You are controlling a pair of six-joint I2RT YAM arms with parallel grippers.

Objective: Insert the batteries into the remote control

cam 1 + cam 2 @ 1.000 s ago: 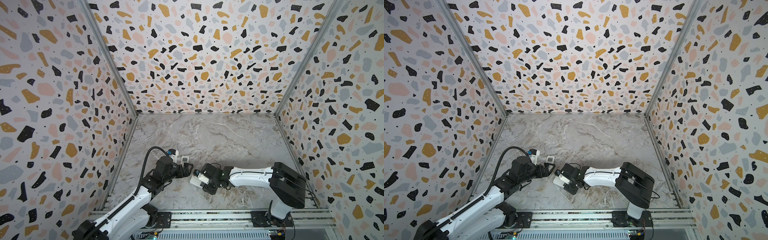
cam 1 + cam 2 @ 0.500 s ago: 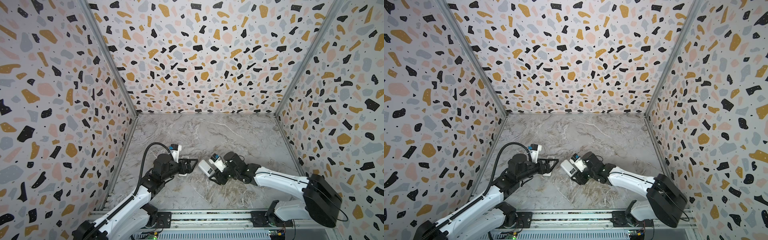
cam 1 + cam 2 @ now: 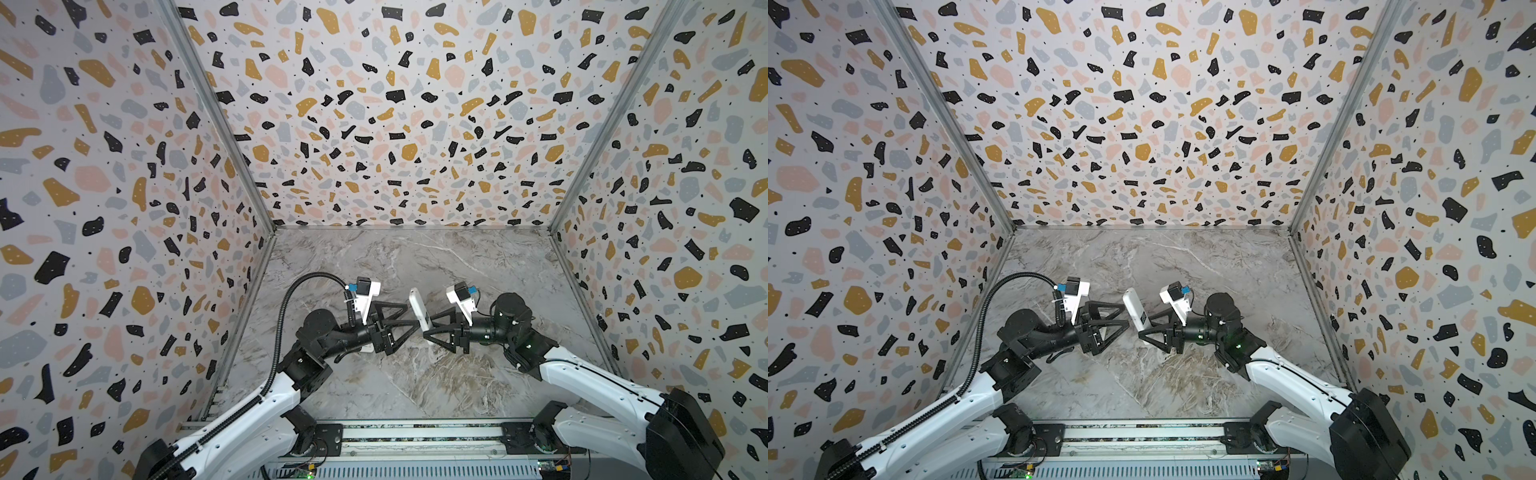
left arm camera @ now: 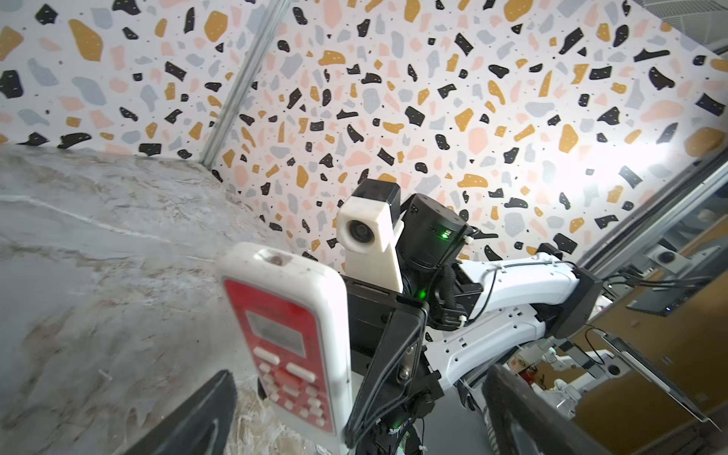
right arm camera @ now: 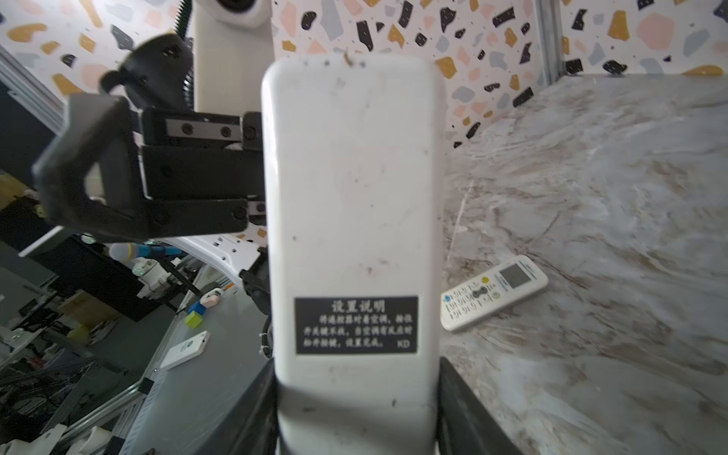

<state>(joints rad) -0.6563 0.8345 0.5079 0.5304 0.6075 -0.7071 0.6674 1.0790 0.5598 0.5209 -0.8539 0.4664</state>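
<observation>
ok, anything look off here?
Yes: no batteries show in any view. The right gripper holds the red-faced remote upright, its white back dirt-specked, with no open compartment visible; the left gripper stands open facing it. A second remote lies flat on the marble table.

Left jaws spread wide — right jaws clamped.
</observation>
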